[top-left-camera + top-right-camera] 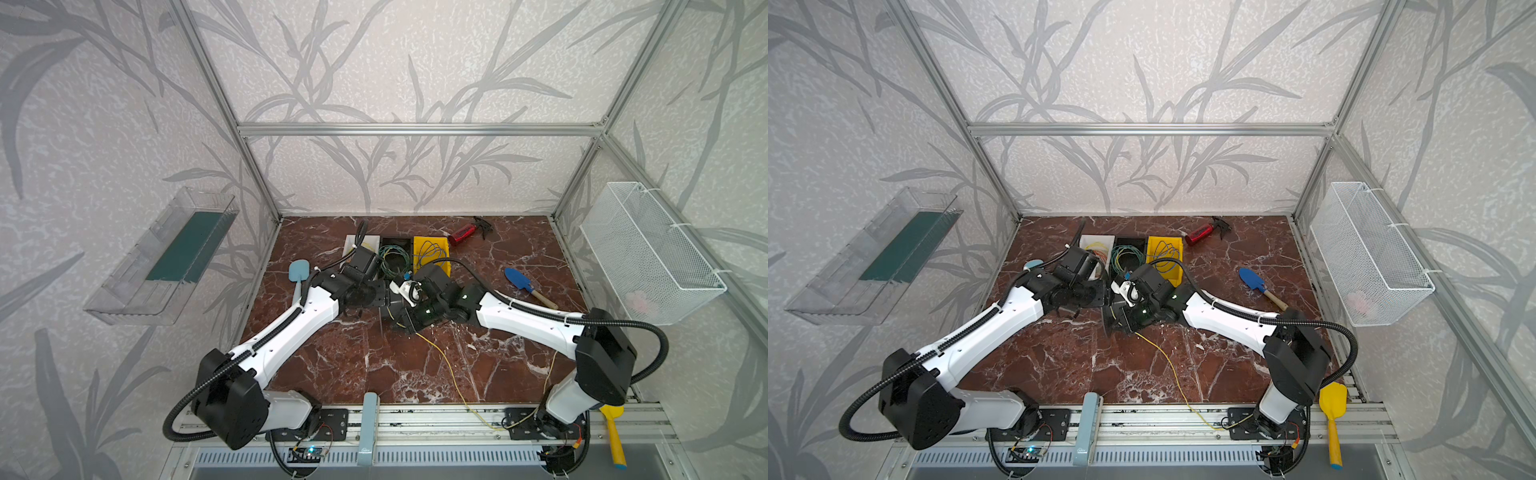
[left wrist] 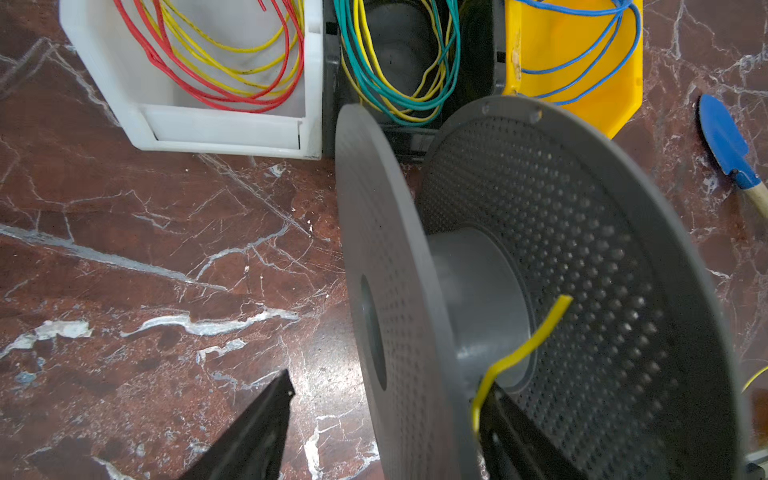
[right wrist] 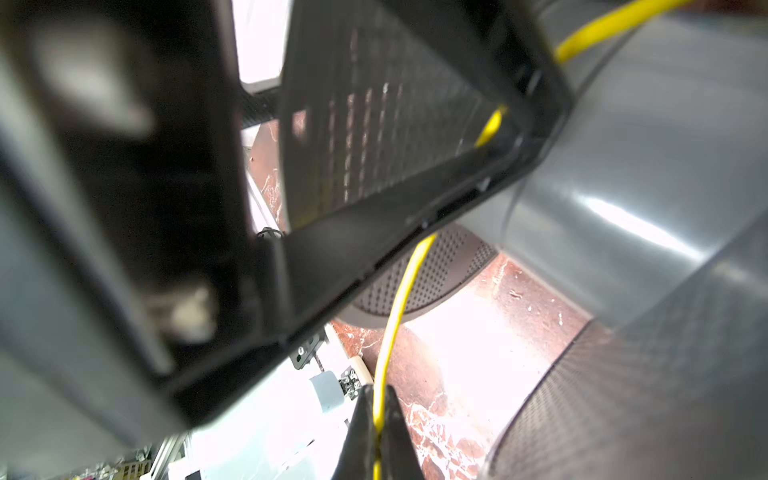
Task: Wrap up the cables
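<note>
A grey spool [image 2: 561, 232] with two perforated flanges stands on edge on the marble table, mid-table in a top view [image 1: 1109, 318]. The yellow cable [image 1: 1167, 365] trails from it across the table to the front rail. My left gripper [image 2: 388, 380] is open and straddles one flange: one finger [image 2: 257, 428] is outside it and clear of it, the other [image 2: 515, 436] is between the flanges by the hub. The cable's free end [image 2: 528, 349] bends over that inner finger. My right gripper [image 3: 377, 399] is shut on the cable just in front of the spool.
Behind the spool stand a white bin [image 2: 228, 133] with red and yellow wires, a black bin [image 2: 478, 75] with green and yellow wires, and a yellow bin [image 2: 582, 95] with blue wire. A blue trowel [image 1: 524, 284] and red spray bottle [image 1: 465, 235] lie right; a wire basket [image 1: 648, 253] hangs there.
</note>
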Robot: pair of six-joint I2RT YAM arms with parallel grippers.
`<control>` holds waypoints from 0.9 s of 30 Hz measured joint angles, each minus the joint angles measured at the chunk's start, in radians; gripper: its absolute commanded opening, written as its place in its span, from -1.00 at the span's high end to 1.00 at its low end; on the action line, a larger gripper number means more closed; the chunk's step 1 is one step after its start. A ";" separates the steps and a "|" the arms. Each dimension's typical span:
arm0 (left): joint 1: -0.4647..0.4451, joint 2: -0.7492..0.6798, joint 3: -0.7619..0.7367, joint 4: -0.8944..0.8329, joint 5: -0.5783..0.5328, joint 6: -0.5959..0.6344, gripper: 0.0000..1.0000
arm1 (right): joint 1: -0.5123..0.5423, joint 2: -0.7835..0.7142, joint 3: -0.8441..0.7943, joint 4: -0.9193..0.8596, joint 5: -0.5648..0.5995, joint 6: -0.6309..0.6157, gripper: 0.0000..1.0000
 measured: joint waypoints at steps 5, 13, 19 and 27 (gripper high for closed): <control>0.000 0.024 0.006 -0.003 0.000 0.005 -0.22 | -0.002 0.013 0.000 0.002 -0.002 0.008 1.00; 0.002 0.019 0.005 0.001 -0.005 0.006 -0.34 | -0.002 0.016 0.000 0.018 -0.003 0.010 1.00; 0.003 -0.004 -0.001 0.007 -0.005 0.006 -0.48 | -0.002 0.016 0.000 0.044 0.006 0.000 1.00; 0.009 -0.010 -0.008 0.035 0.005 -0.002 -0.35 | -0.006 0.029 0.026 0.035 0.026 -0.019 1.00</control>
